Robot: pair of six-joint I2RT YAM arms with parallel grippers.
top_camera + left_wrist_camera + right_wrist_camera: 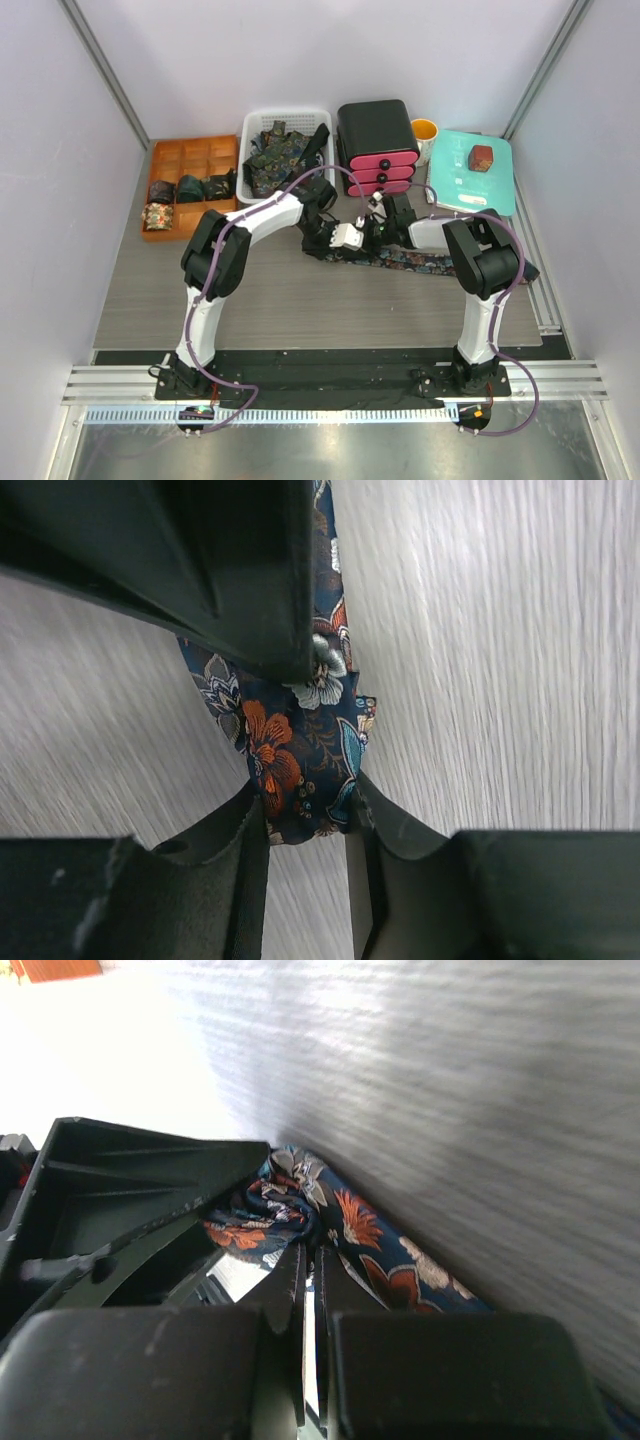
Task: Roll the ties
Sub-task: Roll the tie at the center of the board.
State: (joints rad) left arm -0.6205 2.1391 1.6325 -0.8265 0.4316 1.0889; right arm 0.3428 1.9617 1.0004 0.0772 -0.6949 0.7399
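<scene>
Left hand (305, 812) pinches the floral tie (275, 745); right hand (312, 1253) closed beside it.

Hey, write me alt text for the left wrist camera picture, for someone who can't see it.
The left gripper pinches the end of a dark navy fabric necktie printed with orange and teal flowers between its two black jaws. A grey wood-grain table fills the background, and a black machine part covers the necktie's upper stretch.

Tie (412, 262) end out of sight under left pincer (305, 812) (top view), tabletop (490, 630) blurred at both wrists
</scene>
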